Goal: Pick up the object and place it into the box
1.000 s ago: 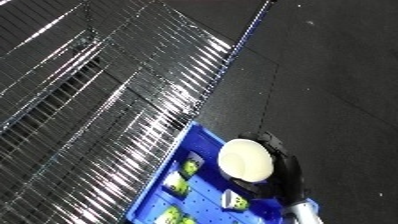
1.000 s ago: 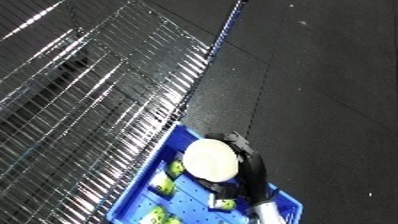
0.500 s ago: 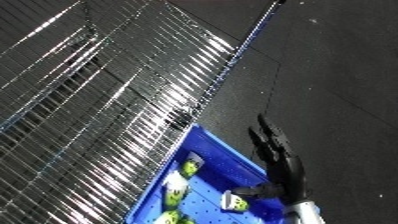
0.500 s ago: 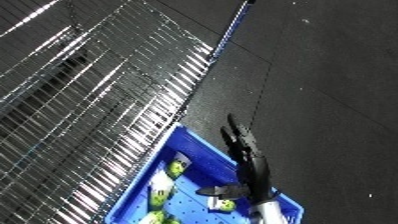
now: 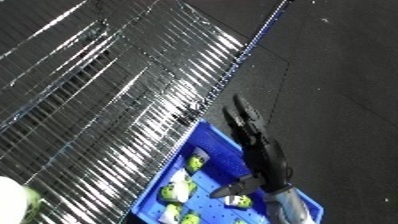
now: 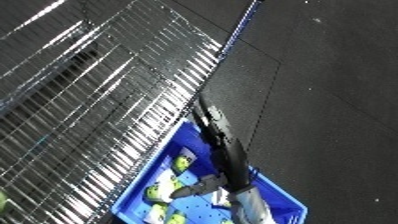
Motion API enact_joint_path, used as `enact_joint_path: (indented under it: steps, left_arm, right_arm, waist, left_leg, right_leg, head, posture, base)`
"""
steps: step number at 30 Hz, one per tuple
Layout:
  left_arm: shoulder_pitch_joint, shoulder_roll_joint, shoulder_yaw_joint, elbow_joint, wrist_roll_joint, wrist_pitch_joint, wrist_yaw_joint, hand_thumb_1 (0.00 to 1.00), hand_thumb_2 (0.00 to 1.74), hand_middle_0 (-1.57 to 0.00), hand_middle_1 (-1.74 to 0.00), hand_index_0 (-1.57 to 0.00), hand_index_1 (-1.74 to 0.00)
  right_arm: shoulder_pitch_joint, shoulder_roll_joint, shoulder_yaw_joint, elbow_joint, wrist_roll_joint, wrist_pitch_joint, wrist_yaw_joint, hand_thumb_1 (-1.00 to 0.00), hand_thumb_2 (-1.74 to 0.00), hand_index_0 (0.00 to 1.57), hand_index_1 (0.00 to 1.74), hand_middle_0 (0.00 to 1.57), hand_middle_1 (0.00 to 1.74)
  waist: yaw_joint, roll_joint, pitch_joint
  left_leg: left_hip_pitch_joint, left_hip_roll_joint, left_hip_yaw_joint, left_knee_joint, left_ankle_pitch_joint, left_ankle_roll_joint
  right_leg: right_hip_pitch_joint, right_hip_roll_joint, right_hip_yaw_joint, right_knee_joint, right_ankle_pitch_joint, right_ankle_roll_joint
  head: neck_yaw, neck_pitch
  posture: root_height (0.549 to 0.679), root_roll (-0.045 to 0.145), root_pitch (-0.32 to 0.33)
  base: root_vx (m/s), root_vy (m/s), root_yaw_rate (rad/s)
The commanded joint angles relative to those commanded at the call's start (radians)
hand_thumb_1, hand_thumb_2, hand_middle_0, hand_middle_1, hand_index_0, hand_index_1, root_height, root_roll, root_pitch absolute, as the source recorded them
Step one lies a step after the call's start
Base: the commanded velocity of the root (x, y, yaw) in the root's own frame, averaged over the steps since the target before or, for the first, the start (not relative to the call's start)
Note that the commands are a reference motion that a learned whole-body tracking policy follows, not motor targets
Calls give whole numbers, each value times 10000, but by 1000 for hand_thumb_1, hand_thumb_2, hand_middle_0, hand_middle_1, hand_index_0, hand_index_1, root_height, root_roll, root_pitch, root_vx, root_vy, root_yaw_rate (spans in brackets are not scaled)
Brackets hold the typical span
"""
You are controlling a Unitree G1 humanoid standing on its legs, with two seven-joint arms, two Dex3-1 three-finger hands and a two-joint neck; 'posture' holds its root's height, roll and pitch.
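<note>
fingers point(image 5: 242, 111) of the right hand point(image 5: 266, 159) straight and apart, holding nothing, reaching past the far rim of the blue bin point(image 5: 218, 146). yellow-green objects point(image 5: 197, 162) lie in the bin, beside and below the thumb. judged light, rounded, likely to roll; take one across its widest part. wire shelf point(image 5: 107, 90) lies left of the fingertips. left hand not seen.

A blue bin point(image 5: 206, 150) holds yellow-green items point(image 5: 196, 163) — beside it, silver wire shelving point(image 5: 133, 95); above the bin, a black hand point(image 5: 258, 150) — floor dark grey.
</note>
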Motion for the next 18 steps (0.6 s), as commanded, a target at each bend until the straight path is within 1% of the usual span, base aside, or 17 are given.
enact_joint_path:
  steps: [3, 7, 12, 18]
  left_arm:
    - [-116, 16, -33, 107, 29, 113, -4, 1000, 1740, -1570, -1740, -1570, -1740]
    - [-216, 35, -83, 191, 47, 208, 9, 1000, 1740, -1570, -1740, -1570, -1740]
    - [-305, 136, -56, 227, 95, 291, 31, 1000, 1740, -1570, -1740, -1570, -1740]
    - [-432, 361, -70, 294, 116, 386, 78, 1000, 1740, -1570, -1740, -1570, -1740]
  right_arm:
    - [-459, 43, 238, -63, -38, 260, 119, 0, 0, 0, 0, 0, 0]
    - [-973, 91, 540, -99, -323, 671, 210, 0, 0, 0, 0, 0, 0]
    - [-1399, 229, 970, -115, -565, 1009, 277, 0, 0, 0, 0, 0, 0]
    - [-1779, 479, 1457, -30, -732, 1086, 159, 0, 0, 0, 0, 0, 0]
  waist:
    - [220, -137, 0]
    - [499, -277, 0]
    - [874, -437, 0]
    - [1349, -664, 0]
  left_leg:
    - [-42, -6, -149, 38, 55, -31]
    - [-152, -30, -340, 152, 108, -54]
    - [-326, -78, -603, 179, 259, -47]
    - [-718, -183, -941, 325, 409, -24]
  right_leg:
    - [79, -46, -133, 5, 7, -14]
    - [133, -96, -290, 74, -5, -47]
    - [125, -120, -493, 227, -49, -85]
    - [-16, -122, -771, 455, -57, -76]
  head:
    - [-477, -244]
    - [-1214, -367]
    - [-2625, -413]
    - [-4166, -305]
  posture:
    - [641, 97, 82]
    - [641, 95, 74]
    - [639, 87, 71]
    - [637, 75, 75]
  base:
    - [-12, -68, 178]
    - [-6, -59, 171]
    - [-17, -68, 175]
    - [-22, -87, 156]
